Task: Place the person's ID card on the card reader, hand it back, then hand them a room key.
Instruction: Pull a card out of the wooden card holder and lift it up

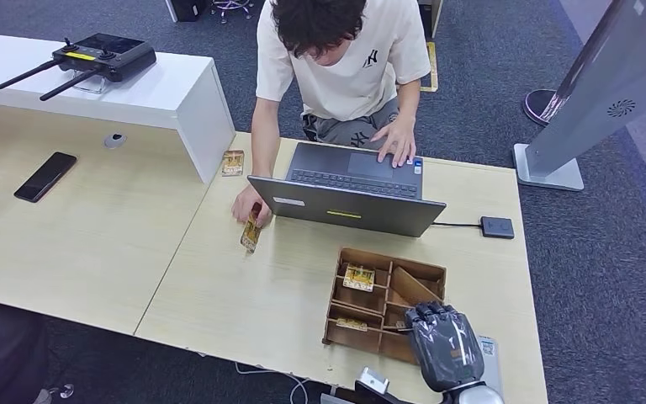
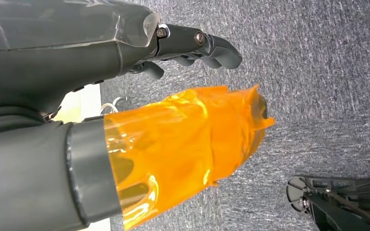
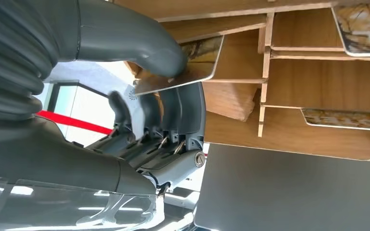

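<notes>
Key card for the room is pinched in the right hand at the near edge of the wooden tray, thumb on its upper face and fingers beneath, one corner jutting out past them. It looks thin, stiff and light, with a glossy face that could slide, so I judge the hold is best kept flat across the faces near one end, leaving the far end free for the person to take. Going left to right on the desk: a phone, a card lying by the white riser, the person's hand holding what seems to be the ID card on edge, the laptop, the tray with more cards in its compartments, and a small black box. The left hand hangs over the carpet, its fingers curled loosely with nothing in them, thumb wrapped in orange film
</notes>
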